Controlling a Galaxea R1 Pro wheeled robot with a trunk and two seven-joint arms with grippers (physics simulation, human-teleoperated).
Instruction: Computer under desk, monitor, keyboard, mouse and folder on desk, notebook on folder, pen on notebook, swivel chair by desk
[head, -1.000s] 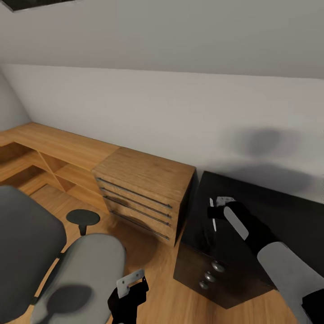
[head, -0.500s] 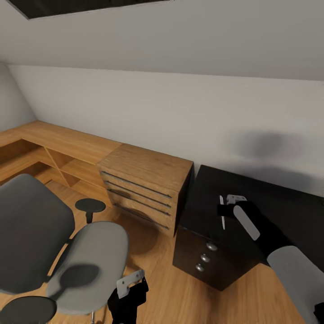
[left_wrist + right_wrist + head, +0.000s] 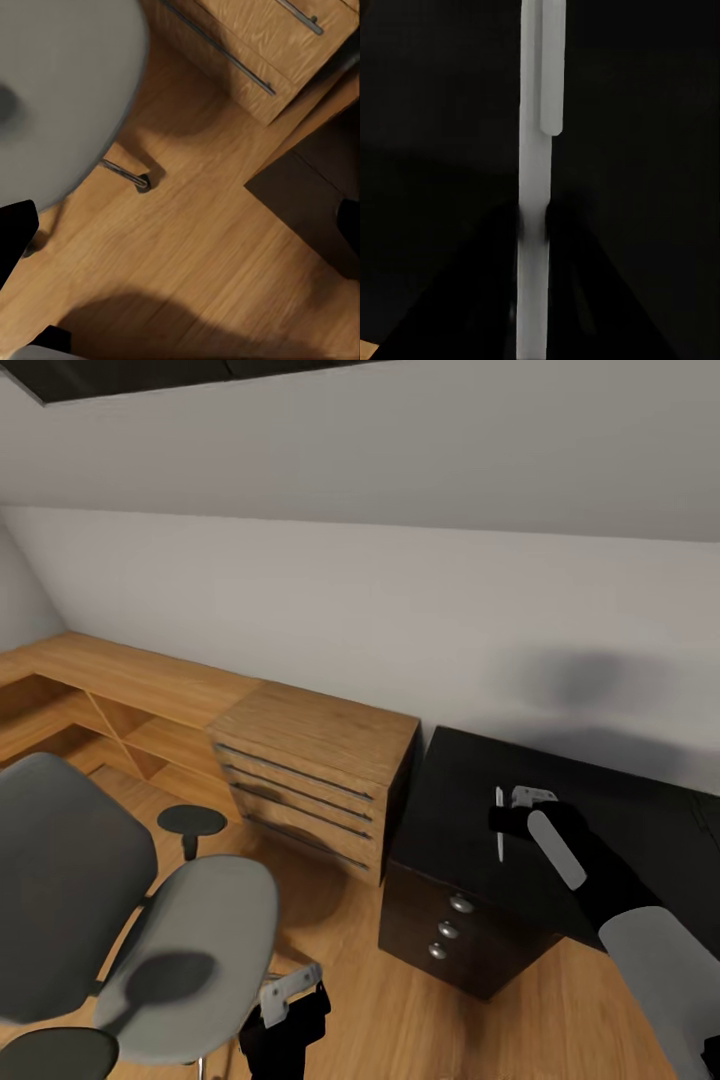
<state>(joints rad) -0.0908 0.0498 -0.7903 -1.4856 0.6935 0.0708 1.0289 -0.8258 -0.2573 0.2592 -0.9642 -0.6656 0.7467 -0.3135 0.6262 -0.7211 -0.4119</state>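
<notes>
Across the last second your head camera has swung, so the whole scene slides in the picture; relative to the glossy black desk [image 3: 470,800], too, your right gripper [image 3: 503,822] has moved to the right, away from the desk's left end, above the three-drawer unit with round silver knobs [image 3: 448,930]. It stays clenched on the thin white pen [image 3: 499,823], which stands upright in the grasp; the right wrist view shows the pen [image 3: 536,187] pinched between the dark fingers over the black top. That means the pen is in hand but, as I judge it, has no place to go yet: the part of the desk you can see carries no blue folder or grey notebook, and the pen belongs on top of that stack. Your left gripper [image 3: 285,996] hangs low over the wood floor [image 3: 187,247]; its fingers look spread at the edges of the left wrist view and grasp nothing. The grey swivel chair with tall back and black armrests [image 3: 190,930] stands just beside that arm, well apart from the desk, its seat bare as far as it shows. The light wood dresser with long handles [image 3: 310,780] sits against the desk's end, so it hems in any approach from that side.
</notes>
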